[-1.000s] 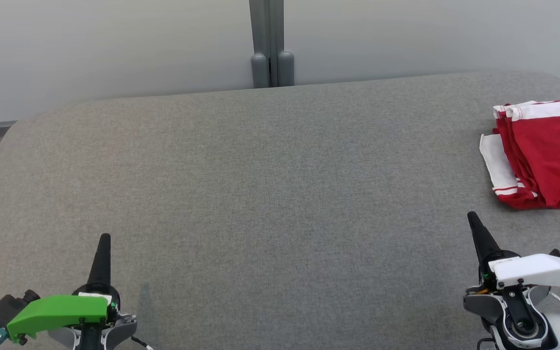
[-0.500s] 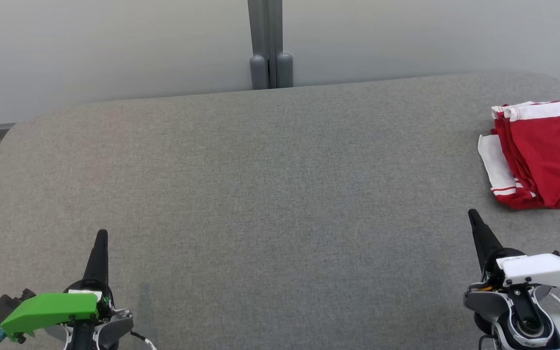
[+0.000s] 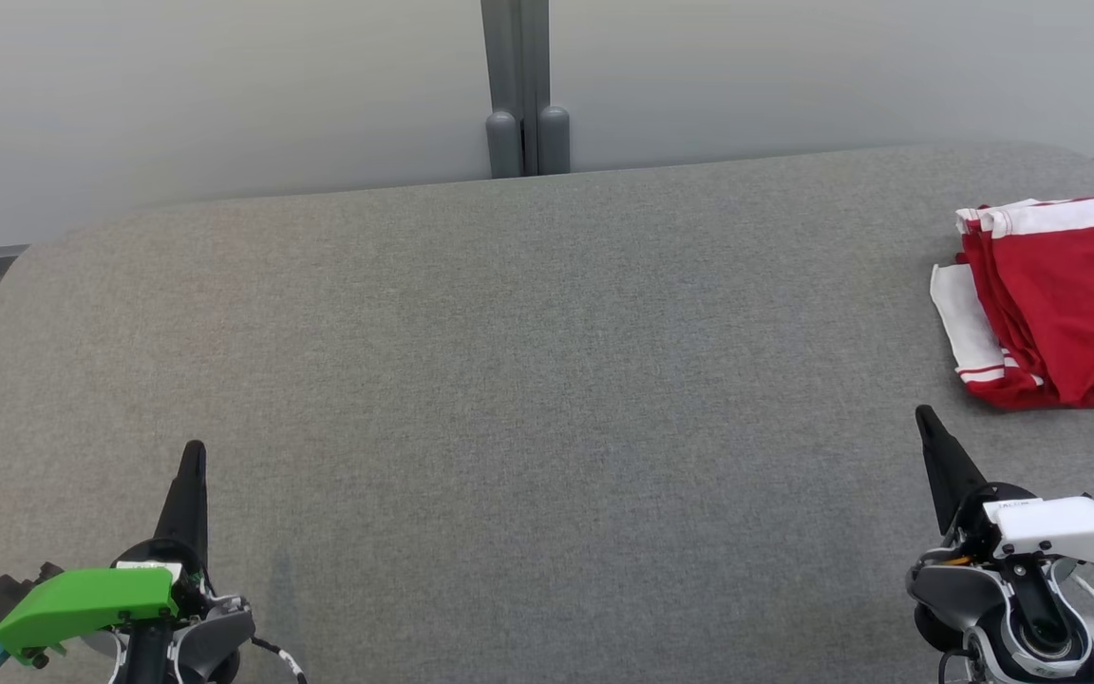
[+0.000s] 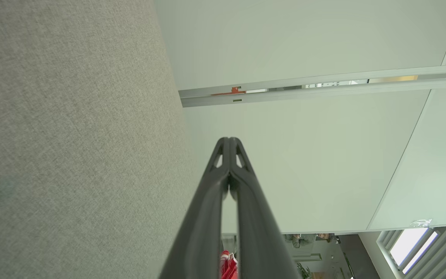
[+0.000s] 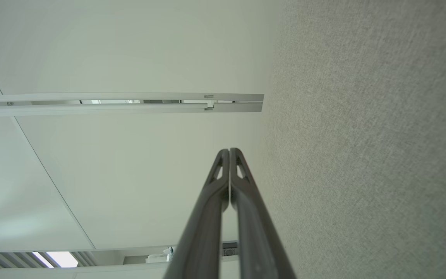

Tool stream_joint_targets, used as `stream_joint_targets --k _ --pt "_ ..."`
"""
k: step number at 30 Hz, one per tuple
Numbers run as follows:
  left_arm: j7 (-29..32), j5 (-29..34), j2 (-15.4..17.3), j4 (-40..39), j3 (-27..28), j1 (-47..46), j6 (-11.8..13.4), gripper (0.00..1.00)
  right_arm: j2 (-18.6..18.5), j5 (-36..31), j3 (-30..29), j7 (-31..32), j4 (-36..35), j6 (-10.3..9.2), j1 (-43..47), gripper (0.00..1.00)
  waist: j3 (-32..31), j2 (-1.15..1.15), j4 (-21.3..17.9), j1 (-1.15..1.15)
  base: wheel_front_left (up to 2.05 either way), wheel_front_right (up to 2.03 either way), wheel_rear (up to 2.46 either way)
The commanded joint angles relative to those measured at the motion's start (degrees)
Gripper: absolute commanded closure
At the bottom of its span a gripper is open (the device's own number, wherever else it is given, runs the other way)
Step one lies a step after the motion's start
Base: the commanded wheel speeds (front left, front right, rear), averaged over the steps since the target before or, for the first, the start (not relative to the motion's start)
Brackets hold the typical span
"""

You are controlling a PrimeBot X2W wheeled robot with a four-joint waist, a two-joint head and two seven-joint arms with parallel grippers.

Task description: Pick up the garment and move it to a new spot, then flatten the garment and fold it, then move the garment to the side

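Observation:
A folded red garment [image 3: 1069, 299] with white trim lies at the far right edge of the grey table [image 3: 528, 380]. A sliver of the same red garment [image 4: 229, 267] peeks between the fingers in the left wrist view. My left gripper [image 3: 193, 449] is at the lower left, shut and empty, far from the cloth. At the lower right my right gripper [image 3: 924, 416] is also shut and holds nothing, its tip a short way below the garment's near edge. Both wrist views show the fingertips pressed together, left gripper [image 4: 229, 140] and right gripper [image 5: 229, 151].
A pale wall [image 3: 224, 95] with a grey post [image 3: 520, 85] runs behind the table's far edge. The table's rounded corners fall away at the far left and far right.
Both grippers have stayed nearly in place. The picture as a whole has shifted a little, so the camera has moved. The garment lies where it was.

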Motion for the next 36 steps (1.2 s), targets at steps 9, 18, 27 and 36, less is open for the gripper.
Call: stream_joint_targets --k 9,18,27,36 --pt "0.93 -3.12 0.0 -0.21 0.68 -1.11 -0.16 1.0 0.14 3.36 -0.48 0.86 -0.68 0.02 0.59 1.0 -0.14 0.0 -0.11 0.0 0.0 0.0 0.0" --pt "1.16 -2.86 -0.15 -0.19 0.86 -1.12 -0.16 1.0 0.13 3.37 -0.47 0.85 -0.67 0.02 0.58 1.0 -0.14 0.0 -0.11 0.0 0.0 0.0 0.0" --pt "1.31 -2.66 -0.24 -0.18 1.03 -1.13 -0.16 1.0 0.13 3.37 -0.46 0.85 -0.67 0.02 0.58 1.0 -0.14 0.0 -0.11 0.0 0.0 0.0 0.0" --pt "1.35 -2.52 -0.3 -0.18 1.16 -1.15 -0.16 1.0 0.12 3.38 -0.46 0.84 -0.67 0.02 0.58 1.0 -0.15 0.0 -0.11 0.0 0.0 0.0 0.0"
